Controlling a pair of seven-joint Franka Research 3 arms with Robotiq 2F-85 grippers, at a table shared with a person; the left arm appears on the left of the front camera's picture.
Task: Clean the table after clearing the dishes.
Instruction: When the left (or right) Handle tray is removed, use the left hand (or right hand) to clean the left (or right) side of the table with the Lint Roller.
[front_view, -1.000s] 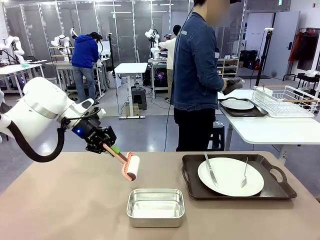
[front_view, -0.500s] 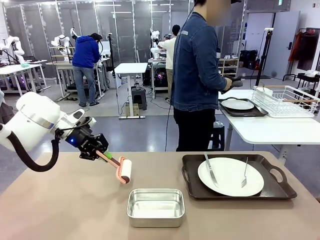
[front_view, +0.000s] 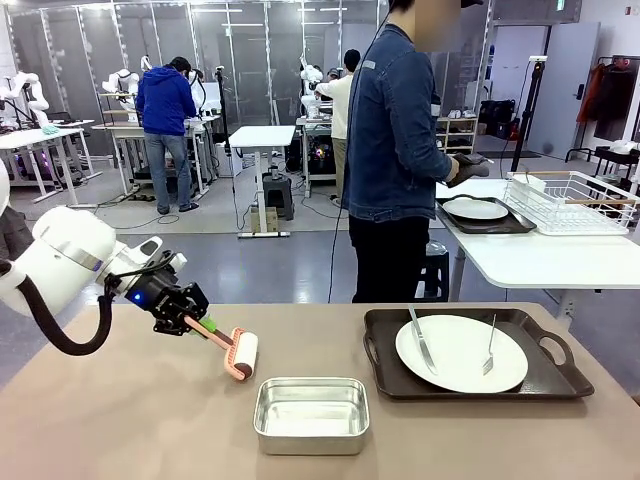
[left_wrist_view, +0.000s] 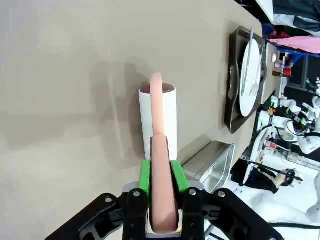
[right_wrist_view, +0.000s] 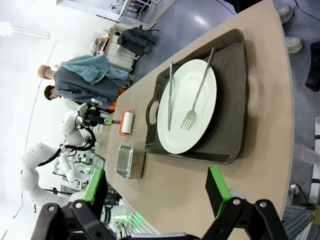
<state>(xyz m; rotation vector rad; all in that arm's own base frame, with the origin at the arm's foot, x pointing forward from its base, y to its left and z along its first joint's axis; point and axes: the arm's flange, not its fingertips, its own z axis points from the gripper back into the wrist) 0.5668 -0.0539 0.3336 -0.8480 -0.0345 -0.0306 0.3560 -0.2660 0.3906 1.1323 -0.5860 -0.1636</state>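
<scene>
Left fingers (left_wrist_view: 144, 176) are clamped shut on the salmon-pink handle of a lint roller (left_wrist_view: 158, 117). The left wrist view gives this plainly: green pads press either side of the handle, and the white roll points away over the beige surface (left_wrist_view: 60, 75). From the front, the roller (front_view: 240, 354) slants downward from the left fingers (front_view: 200, 322). Its roll sits low at the surface, possibly touching it, though the angle leaves that unclear. It lies left of a small steel pan (front_view: 311, 413), apart from it.

Right fingers (right_wrist_view: 216, 186) stand spread wide with nothing between them, above the surface near the dark brown tray (right_wrist_view: 232, 85). That tray carries a white plate (right_wrist_view: 180, 140) with a knife (right_wrist_view: 170, 95) and fork (right_wrist_view: 200, 92) lying on it.

The front view adds a second plate (front_view: 475, 209) on its own tray, on the white side table (front_view: 540, 262), with a person's hand (front_view: 465, 168) just above it.
</scene>
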